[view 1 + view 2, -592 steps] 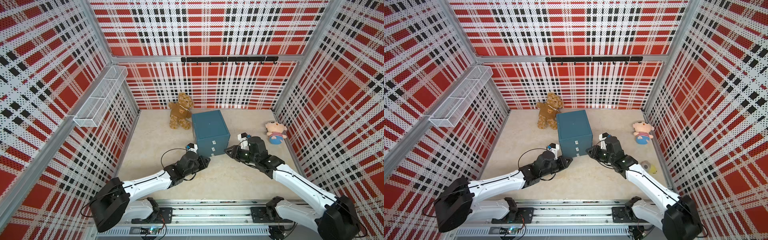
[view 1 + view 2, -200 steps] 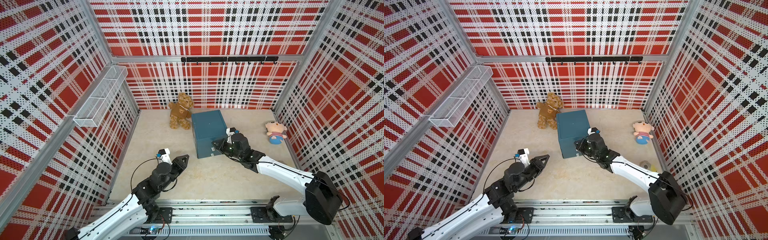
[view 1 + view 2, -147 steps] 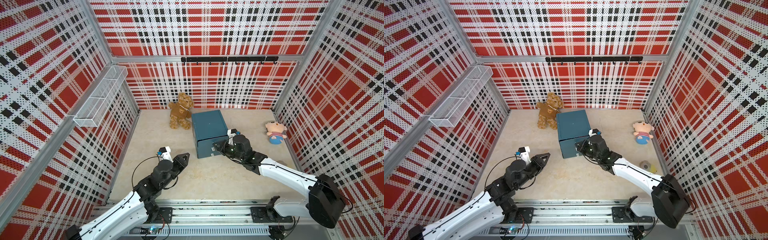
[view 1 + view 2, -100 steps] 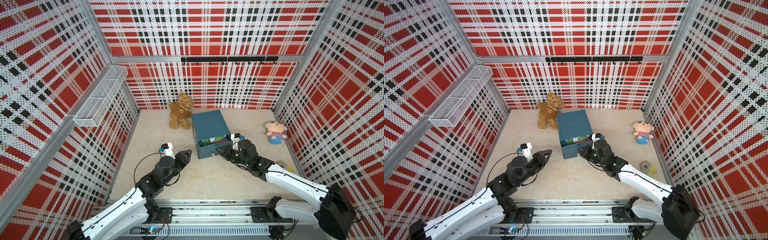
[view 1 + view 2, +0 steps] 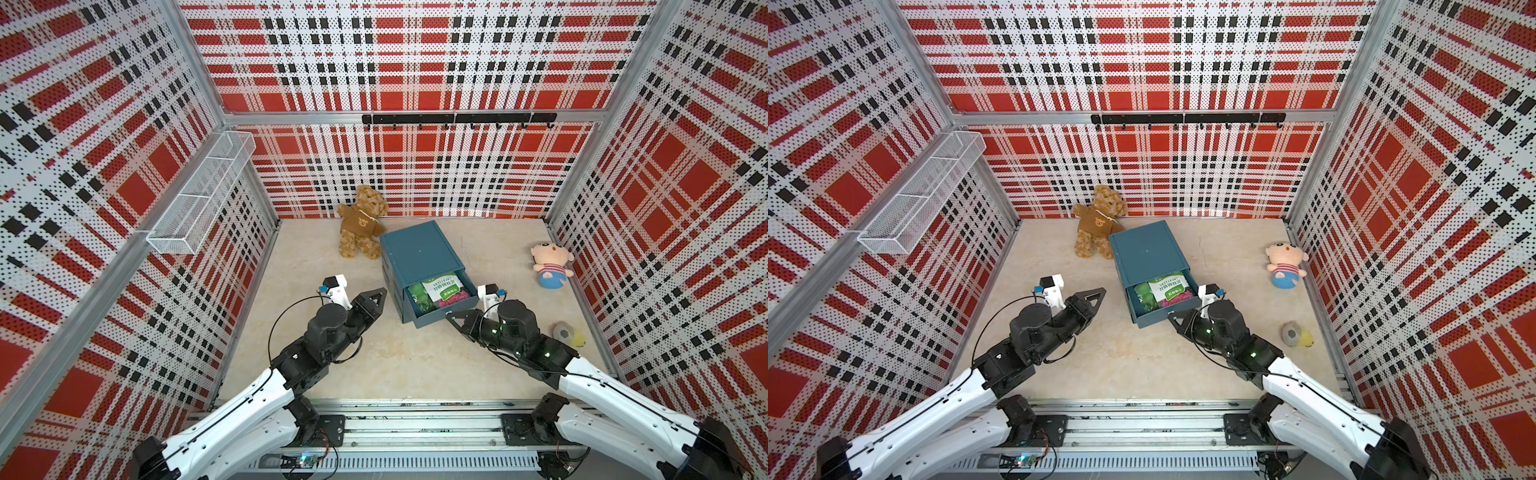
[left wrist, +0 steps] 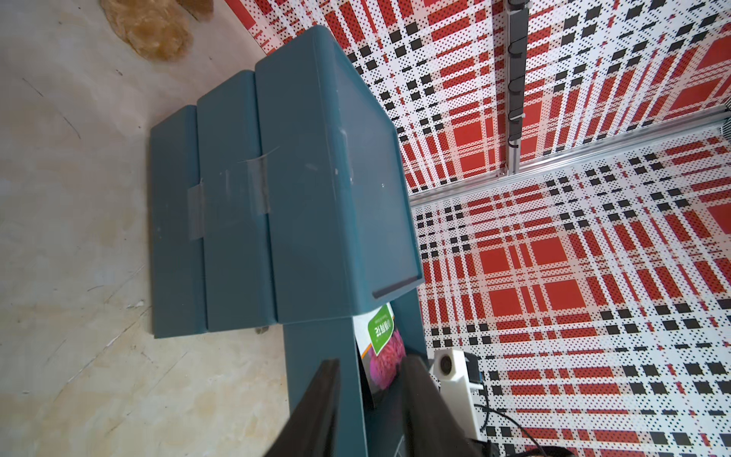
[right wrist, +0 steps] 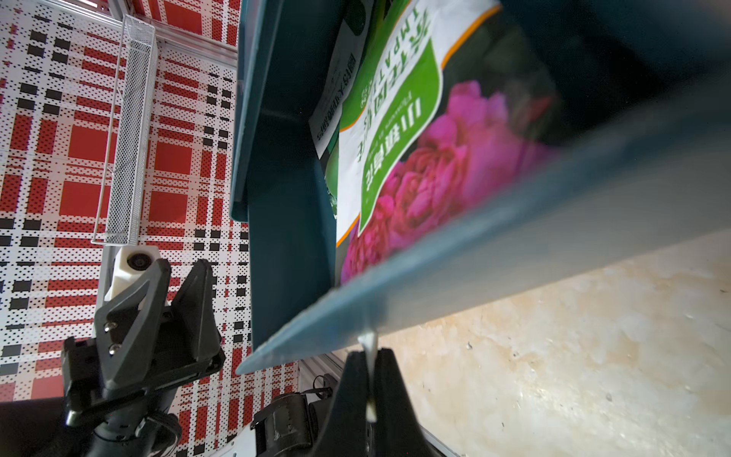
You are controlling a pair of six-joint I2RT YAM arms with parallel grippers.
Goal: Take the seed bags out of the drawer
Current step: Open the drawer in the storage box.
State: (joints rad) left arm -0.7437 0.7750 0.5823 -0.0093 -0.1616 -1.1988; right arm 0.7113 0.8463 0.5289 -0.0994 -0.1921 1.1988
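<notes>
R gripper [image 5: 451, 318], lower right of centre in both top views: jaws pinched tight on a small pale pull tab [image 7: 368, 344] at the front lip of the teal plastic drawer [image 5: 432, 319]; grip confirmed in R wrist view. L gripper [image 5: 379, 293], lower left of centre: jaws narrowly parted, nothing between them, tips just beside the drawer's picture-left side wall; contact cannot be told. Small grey-and-yellow object [image 5: 566, 333] lies by the right wall, well apart. The drawer stands open toward the arms, top tier of a teal plastic three-tier cabinet [image 5: 419, 253], centre frame. Inside lie the seed bags [image 5: 440, 289]: glossy pink-flower packet [image 7: 415, 158] w/ green label on top, green-leaf packet [image 5: 417, 300] partly under it. Further back: brown teddy bear [image 5: 360, 226] just beside the cabinet's rear corner, pink-faced plush doll [image 5: 550, 266] at right, white wire basket [image 5: 199, 195] on left wall, black hook rail [image 5: 457, 118] on back wall.
</notes>
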